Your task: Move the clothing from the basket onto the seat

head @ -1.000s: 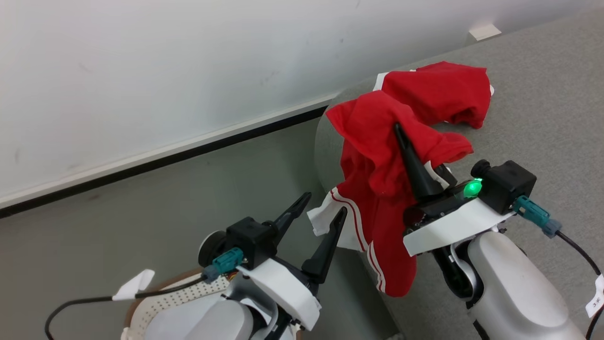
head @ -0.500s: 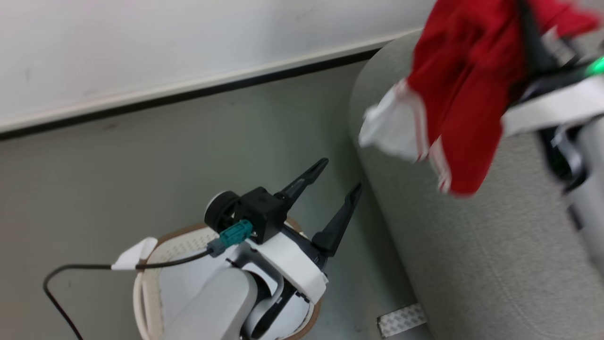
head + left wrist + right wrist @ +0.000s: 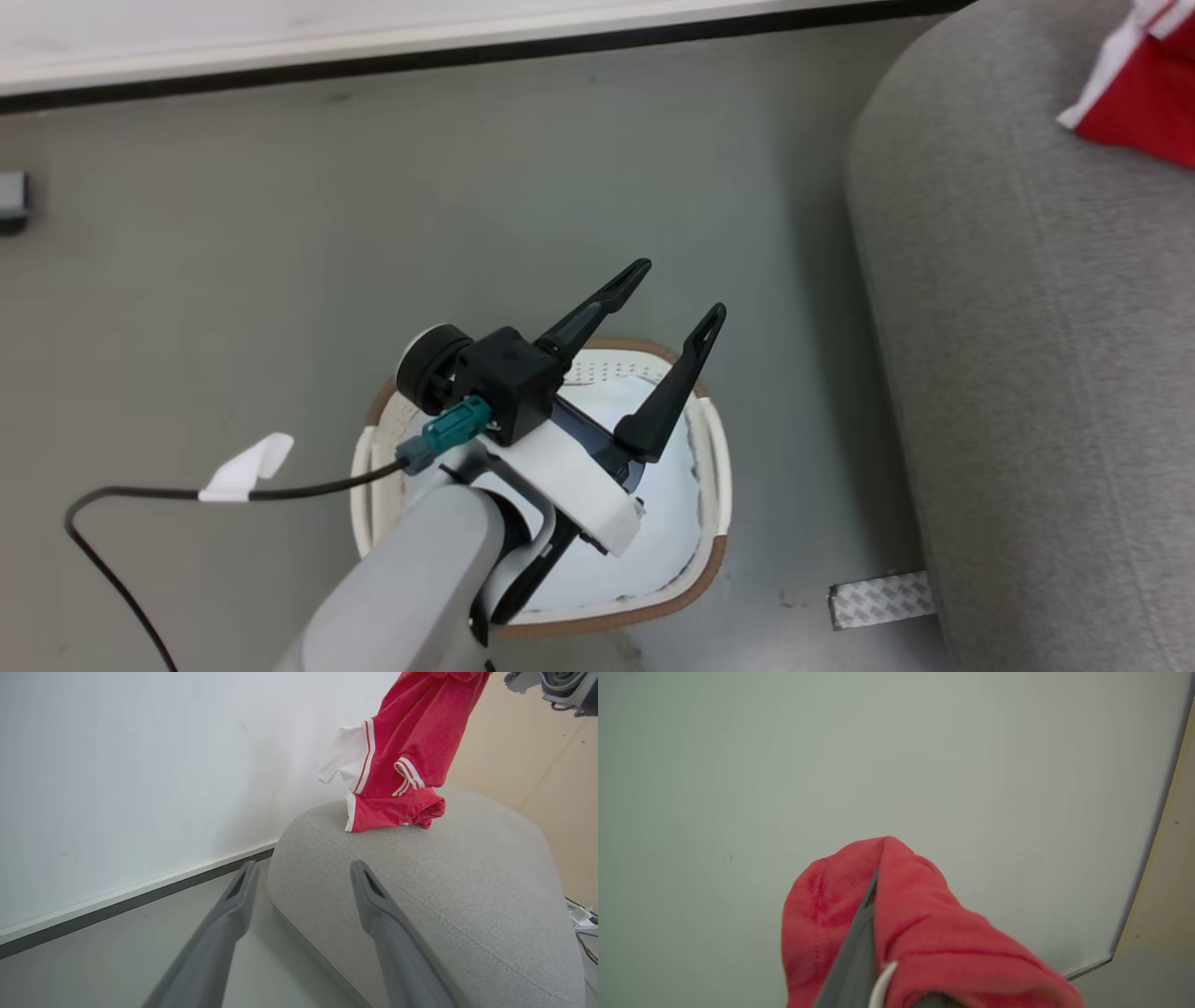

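Grips the red clothing (image 3: 402, 751) in the closed right end effector (image 3: 878, 872), raised so the fabric hangs down to the grey seat (image 3: 444, 896) for laying out, and hovers the spread, empty left end effector (image 3: 681, 287) above the basket (image 3: 714, 467), probably ready for another reach.

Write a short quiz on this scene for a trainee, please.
1. True or false: the left gripper is open.
2. Fill in: the basket stands on the ____.
3. Choose: the hanging clothing is held by A) the left gripper, B) the right gripper, C) neither.

Key: 1 true; 2 floor; 3 B.
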Motion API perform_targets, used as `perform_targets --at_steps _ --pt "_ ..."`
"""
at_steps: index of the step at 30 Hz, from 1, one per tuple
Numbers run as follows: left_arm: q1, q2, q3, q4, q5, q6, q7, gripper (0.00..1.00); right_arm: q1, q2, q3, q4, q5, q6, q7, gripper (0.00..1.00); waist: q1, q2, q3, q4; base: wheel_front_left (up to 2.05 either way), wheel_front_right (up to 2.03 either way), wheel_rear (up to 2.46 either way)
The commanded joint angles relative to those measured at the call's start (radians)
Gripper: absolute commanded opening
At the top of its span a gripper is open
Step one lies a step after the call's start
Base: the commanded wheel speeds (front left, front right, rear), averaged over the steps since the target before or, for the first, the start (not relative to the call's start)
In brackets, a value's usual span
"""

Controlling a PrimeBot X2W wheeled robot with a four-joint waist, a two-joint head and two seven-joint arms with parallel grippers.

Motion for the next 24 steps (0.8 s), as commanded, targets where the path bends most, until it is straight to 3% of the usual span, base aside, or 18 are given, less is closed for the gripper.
perform_targets --at_steps 1,10,11,12,17,24 --pt "-0.011 0.005 0.002 0.001 -0.007 -0.001 -0.01 1.0 0.03 -0.011 -0.042 0.052 -0.024 -0.002 -0.013 0.0 -0.0001 0.0 0.026 0.026 0.0 0.0 0.0" --pt "-0.012 0.015 0.002 0.011 -0.007 0.006 -0.018 1.0 0.201 0.0 -0.273 0.298 -0.099 -0.002 -0.059 0.02 -0.0001 0.0 0.027 0.011 0.0 0.0 0.0" --pt "-0.009 0.017 0.002 0.013 -0.009 0.008 -0.018 1.0 0.22 0.003 -0.3 0.318 -0.109 -0.002 -0.062 0.31 -0.0001 0.0 0.022 0.006 0.0 0.0 0.0" --pt "-0.007 0.018 0.003 0.014 -0.01 0.009 -0.019 1.0 0.237 0.008 -0.331 0.335 -0.112 -0.002 -0.065 1.0 -0.0001 0.0 0.017 0.0 0.0 0.0 0.0" --pt "0.013 0.027 0.011 0.02 -0.019 0.02 -0.022 1.0 0.314 0.069 -0.41 0.317 -0.164 -0.002 -0.068 1.0 -0.0001 0.0 -0.013 -0.03 0.0 0.0 0.0" --pt "0.067 0.054 0.035 0.022 -0.042 0.042 -0.035 1.0 0.474 0.216 -0.368 0.145 -0.21 -0.002 -0.068 1.0 -0.0001 0.0 -0.082 -0.085 0.0 0.0 0.0"
